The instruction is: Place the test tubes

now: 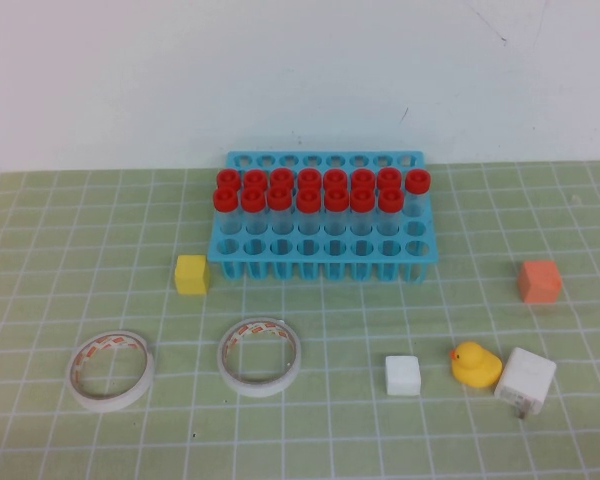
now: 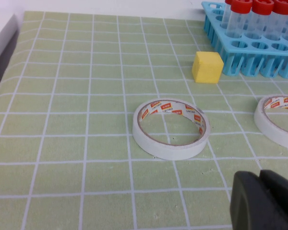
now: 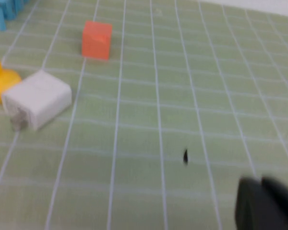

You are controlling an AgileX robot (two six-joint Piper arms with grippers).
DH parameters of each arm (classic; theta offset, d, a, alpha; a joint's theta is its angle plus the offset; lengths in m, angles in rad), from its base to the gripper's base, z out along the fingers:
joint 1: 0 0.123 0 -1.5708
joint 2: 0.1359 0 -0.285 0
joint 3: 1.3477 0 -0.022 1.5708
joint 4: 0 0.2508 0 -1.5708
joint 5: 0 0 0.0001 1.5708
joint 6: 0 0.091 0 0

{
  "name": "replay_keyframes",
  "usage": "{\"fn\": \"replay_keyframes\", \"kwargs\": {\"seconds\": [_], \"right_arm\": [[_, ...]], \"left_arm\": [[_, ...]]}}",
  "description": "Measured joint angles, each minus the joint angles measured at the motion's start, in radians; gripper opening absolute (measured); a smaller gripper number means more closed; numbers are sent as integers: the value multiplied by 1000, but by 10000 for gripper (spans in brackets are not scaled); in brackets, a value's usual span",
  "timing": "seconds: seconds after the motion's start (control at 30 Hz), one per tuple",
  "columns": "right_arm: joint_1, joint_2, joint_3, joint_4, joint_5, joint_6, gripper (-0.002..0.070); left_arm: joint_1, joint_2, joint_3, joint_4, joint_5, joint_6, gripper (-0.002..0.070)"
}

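Left gripper (image 2: 260, 187), right gripper (image 3: 262, 191) pinched shut, empty, at 6 o'clock; upright test tubes (image 1: 309, 200) in rack (image 1: 320, 266) at 12, neither nearer.

Both end effectors (image 2: 260, 194) (image 3: 262, 203) closed, low

test tubes (image 1: 309, 190) 15 | rack (image 1: 320, 262) 1 | tape rolls (image 1: 110, 370) 2 | cubes (image 1: 192, 274) 3 | duck (image 1: 475, 364) 1 | charger (image 1: 526, 379) 1
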Motion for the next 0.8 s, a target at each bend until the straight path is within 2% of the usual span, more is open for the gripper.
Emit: {"fn": "replay_keyframes", "kwargs": {"seconds": [0.23, 0.8], "right_arm": [[0, 0, 38, 0, -86, 0, -1], [0, 0, 41, 0, -95, 0, -1]], "left_arm": [[0, -2, 0, 0, 0, 0, -1], [0, -2, 0, 0, 0, 0, -1]]}}
